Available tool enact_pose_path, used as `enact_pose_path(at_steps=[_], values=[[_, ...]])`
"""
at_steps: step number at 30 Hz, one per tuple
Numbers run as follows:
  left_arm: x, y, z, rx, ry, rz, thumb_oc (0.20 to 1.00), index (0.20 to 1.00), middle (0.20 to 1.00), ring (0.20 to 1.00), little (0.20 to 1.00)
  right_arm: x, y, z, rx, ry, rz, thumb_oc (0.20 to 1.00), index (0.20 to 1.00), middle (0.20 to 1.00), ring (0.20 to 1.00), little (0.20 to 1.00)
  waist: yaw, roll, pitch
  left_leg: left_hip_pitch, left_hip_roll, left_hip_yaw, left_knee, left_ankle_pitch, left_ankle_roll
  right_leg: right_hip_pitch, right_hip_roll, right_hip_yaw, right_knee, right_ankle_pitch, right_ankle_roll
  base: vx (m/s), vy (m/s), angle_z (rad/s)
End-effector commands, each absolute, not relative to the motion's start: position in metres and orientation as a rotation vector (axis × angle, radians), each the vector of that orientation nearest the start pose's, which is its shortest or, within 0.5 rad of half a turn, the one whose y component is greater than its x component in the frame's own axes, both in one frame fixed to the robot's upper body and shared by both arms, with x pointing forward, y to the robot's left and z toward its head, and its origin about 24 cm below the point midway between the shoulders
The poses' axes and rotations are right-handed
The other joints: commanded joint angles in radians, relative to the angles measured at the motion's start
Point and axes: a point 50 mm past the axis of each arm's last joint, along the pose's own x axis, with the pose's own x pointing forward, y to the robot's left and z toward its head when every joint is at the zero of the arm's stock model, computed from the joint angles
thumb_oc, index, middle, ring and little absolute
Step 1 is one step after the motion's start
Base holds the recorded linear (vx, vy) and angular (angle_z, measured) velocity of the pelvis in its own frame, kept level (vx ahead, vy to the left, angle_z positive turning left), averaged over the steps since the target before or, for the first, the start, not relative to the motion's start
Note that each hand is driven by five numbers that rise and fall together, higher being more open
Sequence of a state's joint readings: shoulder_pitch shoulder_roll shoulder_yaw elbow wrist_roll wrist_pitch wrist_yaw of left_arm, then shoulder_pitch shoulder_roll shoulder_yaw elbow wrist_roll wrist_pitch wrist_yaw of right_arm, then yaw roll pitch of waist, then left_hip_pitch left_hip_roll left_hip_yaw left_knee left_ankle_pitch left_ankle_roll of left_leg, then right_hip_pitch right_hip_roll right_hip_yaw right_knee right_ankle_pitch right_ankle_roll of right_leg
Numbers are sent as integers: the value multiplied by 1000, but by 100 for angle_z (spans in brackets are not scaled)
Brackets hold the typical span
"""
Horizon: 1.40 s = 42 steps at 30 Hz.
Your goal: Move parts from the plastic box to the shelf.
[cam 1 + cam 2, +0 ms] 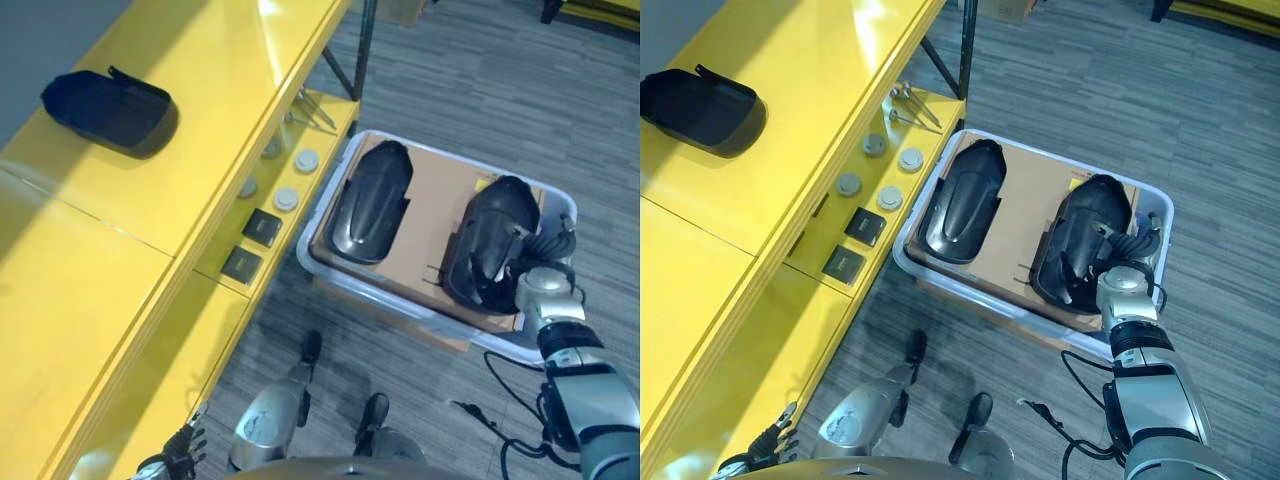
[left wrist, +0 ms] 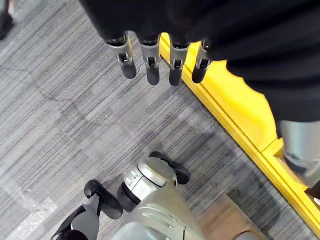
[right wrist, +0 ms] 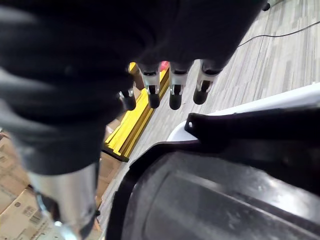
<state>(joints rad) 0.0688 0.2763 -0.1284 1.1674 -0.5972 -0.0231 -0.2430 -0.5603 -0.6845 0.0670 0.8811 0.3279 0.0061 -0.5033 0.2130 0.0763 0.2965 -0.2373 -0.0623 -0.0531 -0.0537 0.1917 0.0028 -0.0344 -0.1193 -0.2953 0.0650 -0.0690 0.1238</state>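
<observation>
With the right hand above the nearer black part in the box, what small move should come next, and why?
Probably lower the right hand and curl its fingers around the glossy black moulded plastic part below. Those fingers hang straight, holding nothing. One such part already sits on the yellow shelf; two remain in the clear plastic box.

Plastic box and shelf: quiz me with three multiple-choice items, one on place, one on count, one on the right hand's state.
1. Where does the right hand sit?
A. over the right-side black part in the plastic box
B. on the yellow shelf
C. on the floor

2. How many black parts lie in the box?
A. one
B. two
C. four

3. The right hand's fingers are:
A. curled round a part
B. straight, holding nothing
C. pinching cardboard

Answers: 1 A, the arm ends over that part. 2 B, two lie on the cardboard. 3 B, the wrist view shows straight fingers above the part.
</observation>
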Motion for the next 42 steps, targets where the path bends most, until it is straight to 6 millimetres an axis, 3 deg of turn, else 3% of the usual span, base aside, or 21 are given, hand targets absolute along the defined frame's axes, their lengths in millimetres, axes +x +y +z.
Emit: enact_pose_path(at_steps=[1,9,25,26,27,36,42], values=[[81,241,-156,-339,1086,196,1000,1000,1000,1000,1000,309,-371,112,-436,105,-847,1000,1000,1000,1000,1000,3,-12,-21,14,11,1,120,-161,-5,-106,-57,-15,-51,145,19,0,37,3],[85,242,-155,-366,1063,204,1000,1000,1000,1000,1000,300,-377,89,-444,211,-871,1000,1000,1000,1000,1000,9,-11,2,-5,8,2,126,-158,-6,-119,-64,-16,-43,144,20,-2,26,3],[111,244,-148,-343,1014,168,1000,1000,1000,1000,1000,302,-359,49,-428,394,-755,1000,1000,1000,1000,1000,30,-17,69,-82,3,-4,192,-167,-1,-167,-66,-15,-13,142,15,-34,-17,3],[113,244,-147,-342,1010,168,1000,1000,1000,1000,1000,301,-359,47,-422,408,-750,536,536,536,536,536,32,-19,73,-87,2,-5,196,-167,-1,-170,-66,-16,-11,142,14,-24,-36,1],[114,245,-146,-340,1007,168,1000,1000,1000,1000,1000,300,-358,44,-419,420,-749,200,200,200,200,200,34,-20,76,-90,2,-5,199,-167,-1,-170,-65,-16,-12,143,14,-27,-39,-3],[128,250,-140,-344,946,146,1000,1000,1000,1000,1000,294,-359,32,-338,456,-752,200,200,200,200,200,36,-34,85,-99,3,-2,212,-173,0,-174,-61,-14,-10,146,14,-16,-33,1],[149,242,-128,-387,815,48,1000,1000,1000,1000,1000,292,-357,30,-292,419,-783,200,200,200,200,200,35,-45,63,-60,10,2,206,-185,-3,-136,-52,-10,-24,142,11,3,-23,0]])
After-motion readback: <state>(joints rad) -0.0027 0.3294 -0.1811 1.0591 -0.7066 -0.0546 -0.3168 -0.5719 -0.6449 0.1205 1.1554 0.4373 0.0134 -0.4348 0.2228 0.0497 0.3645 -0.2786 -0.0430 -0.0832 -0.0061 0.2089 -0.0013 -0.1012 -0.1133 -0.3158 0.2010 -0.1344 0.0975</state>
